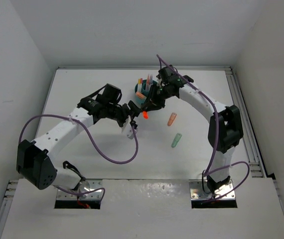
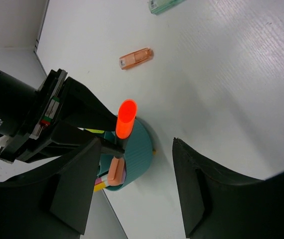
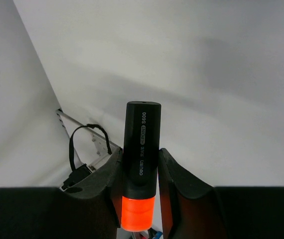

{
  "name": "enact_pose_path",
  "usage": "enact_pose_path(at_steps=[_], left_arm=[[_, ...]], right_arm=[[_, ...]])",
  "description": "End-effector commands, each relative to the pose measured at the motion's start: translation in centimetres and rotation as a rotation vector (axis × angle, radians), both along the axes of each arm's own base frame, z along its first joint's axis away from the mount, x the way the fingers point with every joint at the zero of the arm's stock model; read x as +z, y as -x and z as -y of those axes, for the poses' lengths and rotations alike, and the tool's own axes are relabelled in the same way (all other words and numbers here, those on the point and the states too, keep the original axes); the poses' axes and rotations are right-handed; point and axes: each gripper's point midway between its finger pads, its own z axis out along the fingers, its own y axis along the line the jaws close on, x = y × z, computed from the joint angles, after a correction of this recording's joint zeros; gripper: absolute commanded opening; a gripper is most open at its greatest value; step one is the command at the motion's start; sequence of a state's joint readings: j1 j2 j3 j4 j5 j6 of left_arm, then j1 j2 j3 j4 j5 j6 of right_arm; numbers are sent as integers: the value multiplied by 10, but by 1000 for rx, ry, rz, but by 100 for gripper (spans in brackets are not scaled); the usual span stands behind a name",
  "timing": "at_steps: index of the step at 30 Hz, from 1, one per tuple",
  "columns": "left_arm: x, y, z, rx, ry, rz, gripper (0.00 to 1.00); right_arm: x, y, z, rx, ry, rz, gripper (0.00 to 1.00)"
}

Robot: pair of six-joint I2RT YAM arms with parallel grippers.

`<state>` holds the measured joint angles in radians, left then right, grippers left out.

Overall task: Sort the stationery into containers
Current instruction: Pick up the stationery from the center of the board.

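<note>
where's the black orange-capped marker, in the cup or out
Out: right hand grips the black orange-capped marker near the round teal plastic cup.

The table (image 1: 97,84) is brightly, evenly lit, with soft shadows. From above, glare is seen at 6 o'clock.

Gripped black-orange marker (image 2: 125,123) at teal cup (image 2: 140,149) rim, orange marker (image 2: 136,58) apart

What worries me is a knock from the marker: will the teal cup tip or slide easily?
Probably light: the cup looks like thin plastic, so it may slide on the smooth table. It might tip too, since pens stand tall above its rim. Its ribbed wall should offer some grip.
</note>
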<state>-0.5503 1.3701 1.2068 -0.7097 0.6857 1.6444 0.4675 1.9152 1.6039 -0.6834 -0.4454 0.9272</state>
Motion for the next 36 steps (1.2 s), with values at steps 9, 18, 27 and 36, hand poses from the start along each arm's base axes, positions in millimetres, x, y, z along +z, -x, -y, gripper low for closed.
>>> enact_pose_path(at_steps=[9, 18, 27, 36], left_arm=[[0, -8, 25, -88, 75, 44, 62], [-9, -14, 36, -117, 68, 62, 60], [-15, -20, 49, -113, 27, 83, 50], [-10, -30, 52, -55, 48, 84, 18]], right_arm=[[32, 8, -5, 19, -55, 64, 0], [35, 7, -2, 1, -46, 76, 0], [32, 6, 5, -33, -8, 69, 0], [36, 4, 3, -23, -21, 87, 0]])
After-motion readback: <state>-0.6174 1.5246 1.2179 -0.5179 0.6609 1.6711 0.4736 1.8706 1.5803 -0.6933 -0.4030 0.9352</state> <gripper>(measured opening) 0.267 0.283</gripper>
